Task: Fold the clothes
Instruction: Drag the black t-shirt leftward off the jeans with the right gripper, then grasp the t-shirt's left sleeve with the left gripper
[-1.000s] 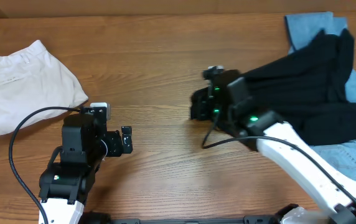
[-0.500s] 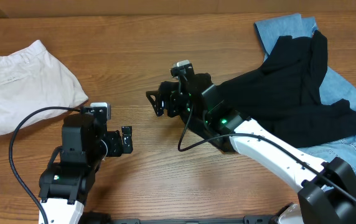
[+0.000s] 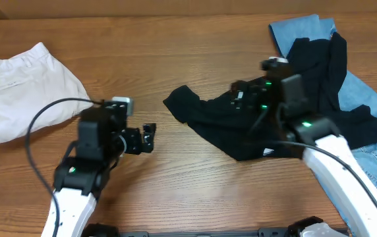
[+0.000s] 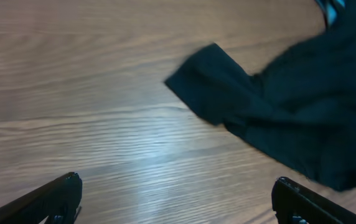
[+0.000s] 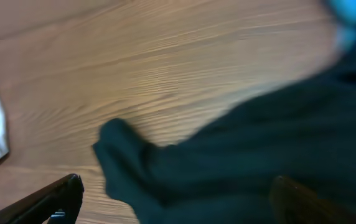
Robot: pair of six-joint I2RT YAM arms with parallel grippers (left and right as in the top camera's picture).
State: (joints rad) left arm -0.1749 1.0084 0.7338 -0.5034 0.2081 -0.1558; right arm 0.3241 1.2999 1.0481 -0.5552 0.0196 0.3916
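The black-and-white left arm (image 3: 86,164) rises from the bottom left and bends toward the middle. Its black two-finger left gripper (image 3: 149,137) points right, fingers spread wide with nothing between them. The white right arm (image 3: 333,158), with green lights on its black wrist, reaches in from the bottom right, and the black right gripper (image 5: 177,193) points left with fingers wide apart.

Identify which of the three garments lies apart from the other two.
The white trousers, alone at far left; the black shirt sprawls across the light blue jeans on the right.
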